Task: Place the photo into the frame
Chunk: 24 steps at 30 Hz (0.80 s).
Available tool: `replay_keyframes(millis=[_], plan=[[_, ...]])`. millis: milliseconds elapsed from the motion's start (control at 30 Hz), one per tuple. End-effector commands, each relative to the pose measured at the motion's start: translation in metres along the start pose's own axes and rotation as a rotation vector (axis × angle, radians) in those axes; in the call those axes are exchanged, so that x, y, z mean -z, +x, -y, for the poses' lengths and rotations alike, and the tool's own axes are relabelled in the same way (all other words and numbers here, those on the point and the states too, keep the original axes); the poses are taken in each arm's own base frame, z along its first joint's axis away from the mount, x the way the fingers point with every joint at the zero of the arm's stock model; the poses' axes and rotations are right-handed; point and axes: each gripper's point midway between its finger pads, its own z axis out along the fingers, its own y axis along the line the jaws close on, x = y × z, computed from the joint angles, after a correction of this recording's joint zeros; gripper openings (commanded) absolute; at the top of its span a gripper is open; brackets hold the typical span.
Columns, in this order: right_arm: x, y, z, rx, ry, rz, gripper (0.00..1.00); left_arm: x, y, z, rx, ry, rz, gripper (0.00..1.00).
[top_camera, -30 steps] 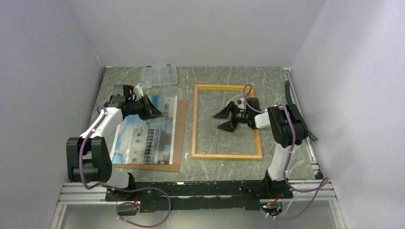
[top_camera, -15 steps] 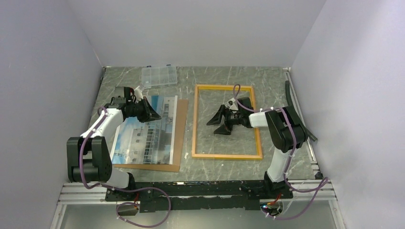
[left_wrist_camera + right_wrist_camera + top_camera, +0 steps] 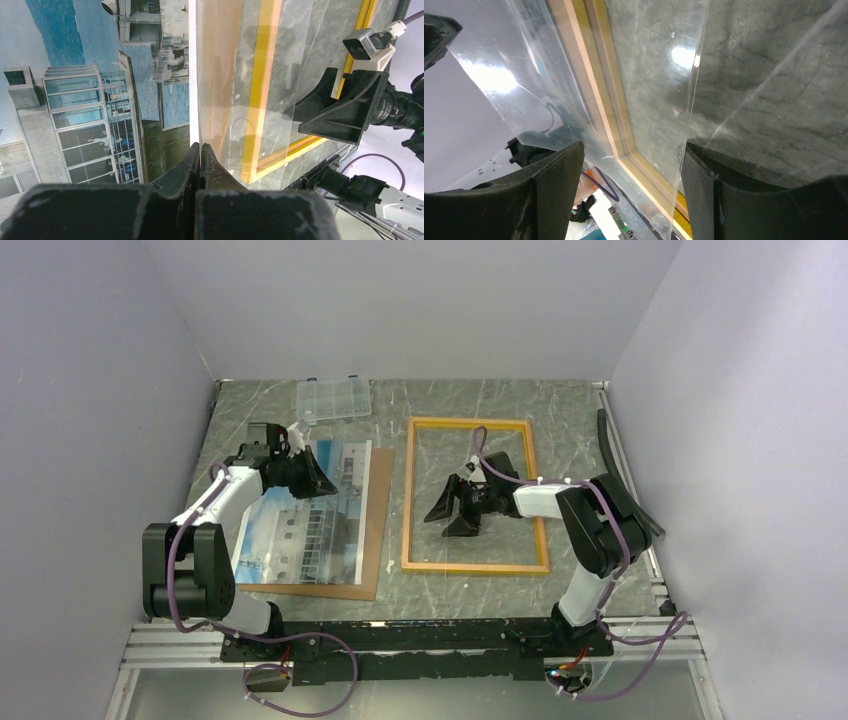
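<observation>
Although the top view hardly shows it, a clear sheet (image 3: 574, 75) is held up off the table (image 3: 480, 400) between the two arms. Only the wrist cameras catch its glare and its edges. The left gripper (image 3: 200, 147) has its fingers pressed together with no gap. The sheet's edge seems to run out from between the tips, though the fingers hide the pinch itself.

The right gripper (image 3: 450, 515) sits over the inside of the frame (image 3: 408, 495), near its left rail, with its fingers spread wide. In its wrist view one edge of the sheet passes between them; I cannot tell whether either finger touches it.

The frame lies flat on the right half of the table, yellow-orange border up, with the marble surface showing inside it. The photo (image 3: 300, 520) lies flat to the left, apart from the frame, on a brown backing board (image 3: 377, 520) that shows along its right and near edges. From above, the left gripper covers part of the photo's far end. A clear compartment box (image 3: 333, 398) sits at the far side, beyond the photo. Seen through the sheet, the frame's rail looks doubled and blurred.
</observation>
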Motion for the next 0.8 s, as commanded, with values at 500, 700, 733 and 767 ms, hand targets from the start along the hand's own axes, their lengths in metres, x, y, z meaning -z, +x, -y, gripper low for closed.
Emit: replay_keyframes(millis=[500,700,733,767], plan=[[0.046,0.004,-0.093,0.098,-0.403,0.060,0.54,-0.008,0.017,-0.018,-0.016,-0.100,-0.048,0.10],[0.052,-0.011,-0.080,0.118,-0.240,0.154,0.16,-0.012,0.019,-0.007,-0.017,-0.045,-0.078,0.33],[0.054,-0.014,-0.078,0.120,-0.225,0.164,0.10,-0.013,0.019,-0.006,-0.021,-0.042,-0.081,0.35],[0.057,-0.017,-0.077,0.121,-0.210,0.177,0.04,-0.013,0.019,-0.005,-0.025,-0.036,-0.087,0.37]])
